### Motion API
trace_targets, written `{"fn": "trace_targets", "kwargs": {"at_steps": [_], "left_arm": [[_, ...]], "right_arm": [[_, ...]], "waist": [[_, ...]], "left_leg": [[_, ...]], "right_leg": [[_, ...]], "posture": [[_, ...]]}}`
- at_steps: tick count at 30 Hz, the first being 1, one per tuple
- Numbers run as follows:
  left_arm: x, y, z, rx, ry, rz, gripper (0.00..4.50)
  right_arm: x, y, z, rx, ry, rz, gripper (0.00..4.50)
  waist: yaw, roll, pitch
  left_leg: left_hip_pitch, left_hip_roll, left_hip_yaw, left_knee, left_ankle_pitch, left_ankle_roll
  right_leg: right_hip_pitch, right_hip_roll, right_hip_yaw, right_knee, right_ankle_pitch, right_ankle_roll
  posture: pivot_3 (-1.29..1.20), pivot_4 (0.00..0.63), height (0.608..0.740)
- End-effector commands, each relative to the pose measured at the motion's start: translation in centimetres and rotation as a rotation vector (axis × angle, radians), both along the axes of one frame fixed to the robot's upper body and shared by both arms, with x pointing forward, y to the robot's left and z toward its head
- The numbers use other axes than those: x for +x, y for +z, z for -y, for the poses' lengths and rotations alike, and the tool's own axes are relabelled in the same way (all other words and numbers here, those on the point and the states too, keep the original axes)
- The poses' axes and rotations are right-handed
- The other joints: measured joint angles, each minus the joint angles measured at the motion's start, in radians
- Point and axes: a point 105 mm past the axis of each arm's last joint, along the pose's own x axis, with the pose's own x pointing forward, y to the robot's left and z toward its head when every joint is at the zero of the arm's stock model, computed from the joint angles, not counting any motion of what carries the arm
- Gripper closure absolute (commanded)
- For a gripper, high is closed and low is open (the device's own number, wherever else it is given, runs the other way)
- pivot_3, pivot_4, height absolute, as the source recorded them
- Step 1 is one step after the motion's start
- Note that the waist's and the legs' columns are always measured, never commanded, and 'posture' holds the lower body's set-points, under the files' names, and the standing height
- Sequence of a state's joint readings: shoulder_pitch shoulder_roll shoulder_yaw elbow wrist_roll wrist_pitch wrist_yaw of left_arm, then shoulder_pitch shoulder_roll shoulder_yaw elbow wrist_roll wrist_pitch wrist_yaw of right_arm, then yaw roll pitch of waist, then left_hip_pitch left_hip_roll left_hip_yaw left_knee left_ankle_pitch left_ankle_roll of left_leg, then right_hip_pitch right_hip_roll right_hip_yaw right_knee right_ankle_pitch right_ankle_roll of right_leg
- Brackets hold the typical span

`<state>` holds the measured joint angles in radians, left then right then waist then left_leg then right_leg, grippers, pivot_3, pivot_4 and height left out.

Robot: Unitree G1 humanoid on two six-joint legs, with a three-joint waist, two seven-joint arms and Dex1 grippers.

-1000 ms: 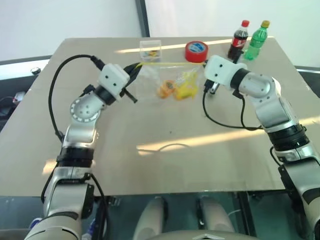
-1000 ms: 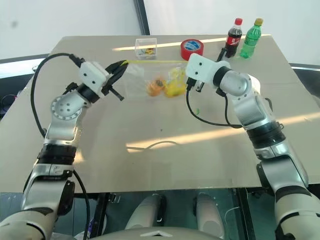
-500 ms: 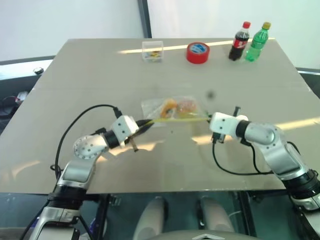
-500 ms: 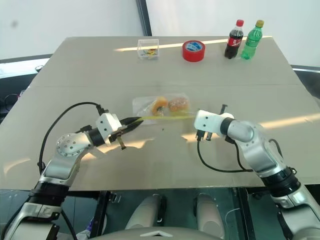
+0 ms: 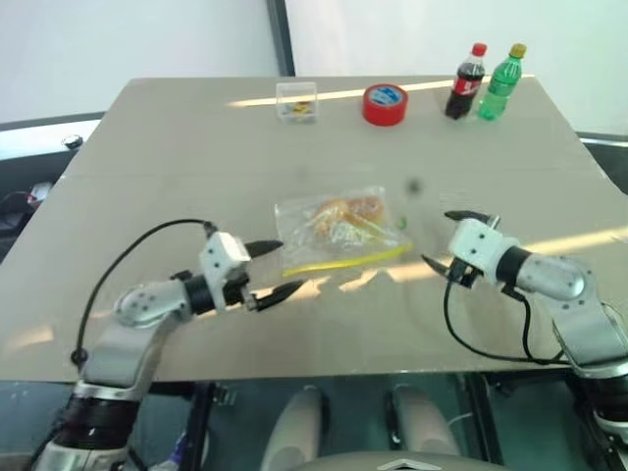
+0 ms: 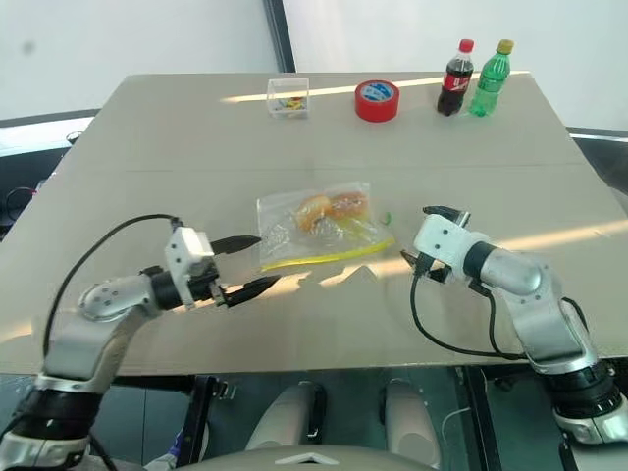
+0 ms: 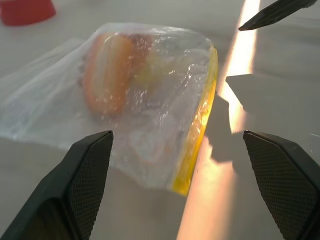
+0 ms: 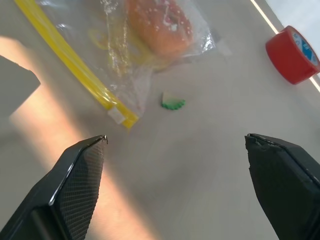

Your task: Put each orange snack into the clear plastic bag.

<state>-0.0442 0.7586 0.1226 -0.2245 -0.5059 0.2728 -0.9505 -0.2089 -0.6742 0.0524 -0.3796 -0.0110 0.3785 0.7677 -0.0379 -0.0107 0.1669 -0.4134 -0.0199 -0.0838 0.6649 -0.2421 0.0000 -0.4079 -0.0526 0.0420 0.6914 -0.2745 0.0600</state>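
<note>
Both orange bun snacks (image 6: 329,208) are sitting inside the clear yellow-strip bag (image 6: 294,235) mid-counter (image 6: 147,128); both grippers (image 6: 240,265) (image 6: 424,235) are gaping empty, so sealing looks next.

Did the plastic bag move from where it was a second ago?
Yes. The plastic bag was up by the red tape roll; now it lies flat on the table, nearer the robot.

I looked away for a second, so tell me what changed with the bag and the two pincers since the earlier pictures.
Both pincers brought the clear plastic bag down from up near the far things onto the middle of the table and let go. The left pincer and right pincer now stand open, drawn back on either side of it. The orange snacks stayed inside. Red tape roll, small clear box and two bottles unmoved.
</note>
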Motion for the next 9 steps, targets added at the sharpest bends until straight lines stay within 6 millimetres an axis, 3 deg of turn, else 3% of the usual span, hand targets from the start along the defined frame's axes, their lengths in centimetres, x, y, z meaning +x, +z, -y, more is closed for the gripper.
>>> {"fn": "trace_targets", "kwargs": {"at_steps": [1, 9], "left_arm": [[-1.0, 2.5, -2.1, -0.04, 0.021, -0.018, 0.08], [-2.3, 4.2, -5.5, -0.028, 0.089, -0.062, 0.08]], "right_arm": [[-2.0, 2.9, 1.3, 0.152, 0.034, -0.032, 0.0], [-4.9, 4.1, 4.3, 0.24, -0.009, -0.102, 0.0]], "waist": [[0.001, 0.0, 0.0], [0.005, 0.0, 0.0]], "left_leg": [[0.0, 0.0, -0.001, 0.0, 0.0, 0.0], [0.009, 0.001, -0.002, -0.002, -0.001, 0.002]], "right_leg": [[0.001, 0.0, -0.001, -0.001, 0.0, 0.0], [0.014, 0.0, -0.003, -0.008, 0.0, 0.0]], "posture": [[0.0, 0.15, 0.74], [0.0, 0.15, 0.74]]}}
